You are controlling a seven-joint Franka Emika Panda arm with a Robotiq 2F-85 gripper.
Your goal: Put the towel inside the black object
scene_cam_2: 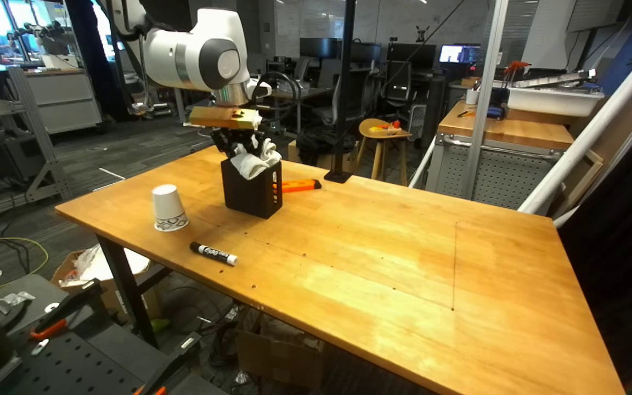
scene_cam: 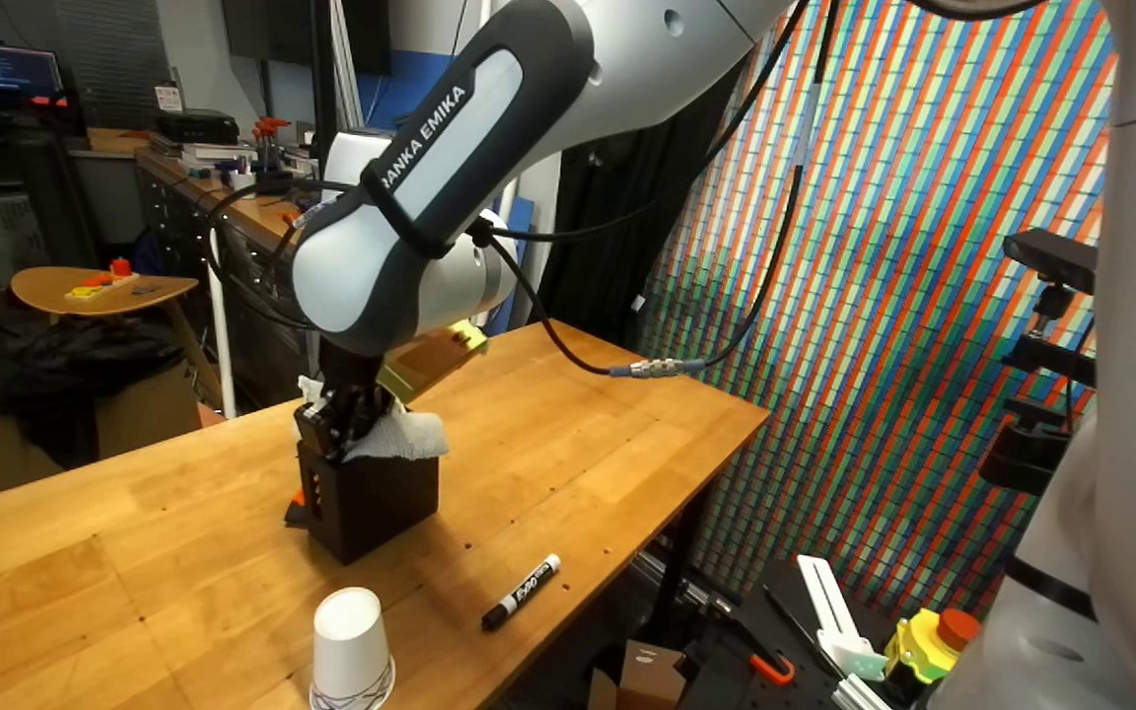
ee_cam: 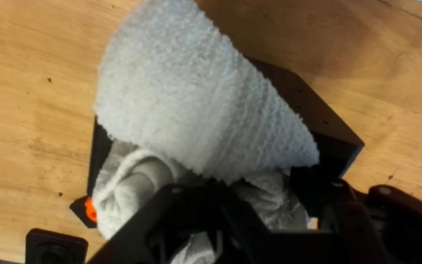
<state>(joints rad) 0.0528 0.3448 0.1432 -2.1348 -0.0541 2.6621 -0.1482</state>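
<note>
Towel [ee_cam: 192,95], white and bunched, lies below and beside the jaws, partly within the black slotted box [scene_cam: 381,508]; its broad flap [scene_cam: 405,436] drapes away from them over one side. Whether they grip it, I cannot tell. That flap likely needs tucking beneath them.

Forearm [scene_cam: 519,108] slopes down to the wrist [scene_cam: 371,271]; end effector [scene_cam: 343,424] points downward in both exterior views; fingers [ee_cam: 211,205] dark and partly obscured in the wrist view, closure state not discernible
</note>
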